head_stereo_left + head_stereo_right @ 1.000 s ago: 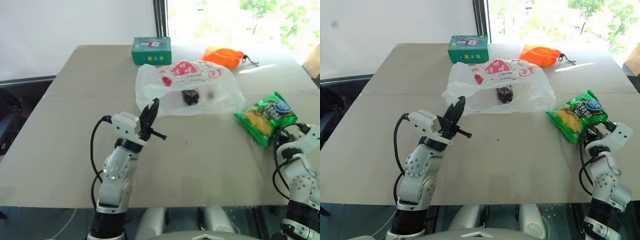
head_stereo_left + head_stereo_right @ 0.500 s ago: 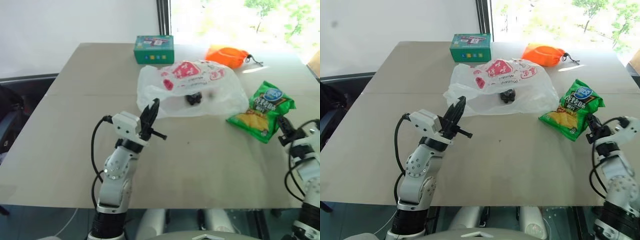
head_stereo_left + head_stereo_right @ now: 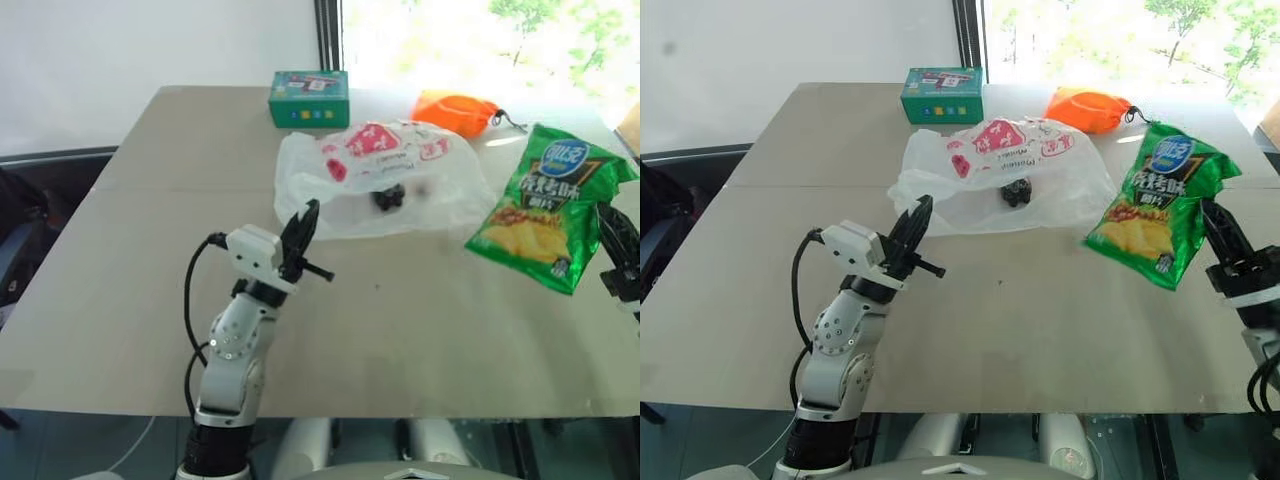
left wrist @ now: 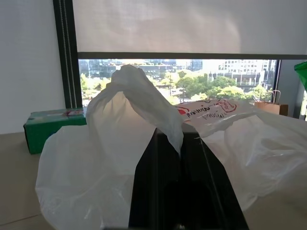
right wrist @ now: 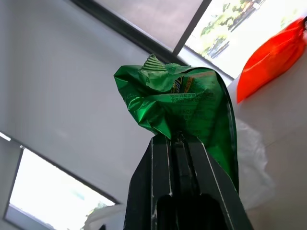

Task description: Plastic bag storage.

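The plastic bag (image 3: pixel 400 185), translucent white with red print, lies on the table's far middle with a small dark thing (image 3: pixel 388 198) inside it. My left gripper (image 3: pixel 305 225) is at the bag's near left edge. In the left wrist view its fingers (image 4: pixel 153 191) are shut on a raised flap of the bag (image 4: pixel 139 100). At the right, my right gripper (image 3: pixel 612 232) is shut on the right side edge of a green chips packet (image 3: pixel 550 205). It holds the packet upright above the table, to the right of the bag. The packet (image 5: pixel 192 110) sticks out from the shut fingertips (image 5: pixel 160 153).
A green box (image 3: pixel 308 98) stands at the table's far edge, and an orange fabric pouch (image 3: pixel 455 110) lies to its right, behind the bag. The grey table (image 3: pixel 150 260) has open room on its left half and along its near side.
My right gripper has risen from the table's right edge and rolled, lifting the chips packet off the table and standing it upright. The left gripper and the bag have stayed put.
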Robot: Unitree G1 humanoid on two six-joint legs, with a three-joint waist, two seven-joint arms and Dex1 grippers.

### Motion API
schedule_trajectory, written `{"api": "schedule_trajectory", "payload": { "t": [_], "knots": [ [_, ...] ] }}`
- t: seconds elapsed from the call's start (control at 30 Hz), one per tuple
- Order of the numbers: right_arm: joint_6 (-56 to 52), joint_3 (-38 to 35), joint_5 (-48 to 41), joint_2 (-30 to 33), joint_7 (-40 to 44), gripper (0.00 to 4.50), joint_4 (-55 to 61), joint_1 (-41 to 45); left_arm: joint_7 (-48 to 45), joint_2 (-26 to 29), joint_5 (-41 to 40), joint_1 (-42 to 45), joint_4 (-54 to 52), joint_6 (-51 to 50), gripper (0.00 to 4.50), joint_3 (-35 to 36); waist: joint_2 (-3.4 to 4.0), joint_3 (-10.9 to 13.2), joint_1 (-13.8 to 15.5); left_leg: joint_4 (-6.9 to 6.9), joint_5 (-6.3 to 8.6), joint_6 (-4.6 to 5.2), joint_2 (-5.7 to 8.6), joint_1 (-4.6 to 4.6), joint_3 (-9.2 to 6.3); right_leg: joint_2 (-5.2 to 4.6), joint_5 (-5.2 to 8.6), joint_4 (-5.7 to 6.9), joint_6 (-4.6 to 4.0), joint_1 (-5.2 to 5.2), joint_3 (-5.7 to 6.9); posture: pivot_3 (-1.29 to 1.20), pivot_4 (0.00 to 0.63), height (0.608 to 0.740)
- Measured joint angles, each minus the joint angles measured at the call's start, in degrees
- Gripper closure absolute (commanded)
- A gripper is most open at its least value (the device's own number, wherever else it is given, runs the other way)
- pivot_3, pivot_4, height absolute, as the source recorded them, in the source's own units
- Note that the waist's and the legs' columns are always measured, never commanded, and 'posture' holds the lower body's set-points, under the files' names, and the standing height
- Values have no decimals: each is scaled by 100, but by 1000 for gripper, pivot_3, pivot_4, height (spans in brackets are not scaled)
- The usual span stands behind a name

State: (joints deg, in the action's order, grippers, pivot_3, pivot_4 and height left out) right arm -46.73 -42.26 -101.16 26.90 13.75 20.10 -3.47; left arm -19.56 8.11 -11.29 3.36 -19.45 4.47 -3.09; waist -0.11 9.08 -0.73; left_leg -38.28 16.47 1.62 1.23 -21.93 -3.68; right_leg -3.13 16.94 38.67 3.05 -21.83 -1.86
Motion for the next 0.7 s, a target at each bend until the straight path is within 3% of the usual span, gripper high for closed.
{"api": "schedule_trajectory", "payload": {
  "t": [0.3,0.5,0.7],
  "knots": [
    [-251,1624,-698,105,44,4374,384,-38,-6,-37,2,-25,-2,37,4500,-99,-2,1,8,-1,1,1,-2,-2,-9,0,0,-4,0,1,10,0,150,740],
    [-458,2554,-365,134,211,4374,-99,40,65,-86,63,-55,-6,132,4500,-91,-4,2,17,-1,1,2,1,-5,-9,-3,-1,-18,2,2,22,0,150,740],
    [-579,2919,284,139,501,4374,-1031,683,114,-120,111,-144,-18,206,4500,-108,-4,3,3,0,1,2,-1,-3,-10,0,-1,-15,2,2,26,0,150,740]
  ]
}}
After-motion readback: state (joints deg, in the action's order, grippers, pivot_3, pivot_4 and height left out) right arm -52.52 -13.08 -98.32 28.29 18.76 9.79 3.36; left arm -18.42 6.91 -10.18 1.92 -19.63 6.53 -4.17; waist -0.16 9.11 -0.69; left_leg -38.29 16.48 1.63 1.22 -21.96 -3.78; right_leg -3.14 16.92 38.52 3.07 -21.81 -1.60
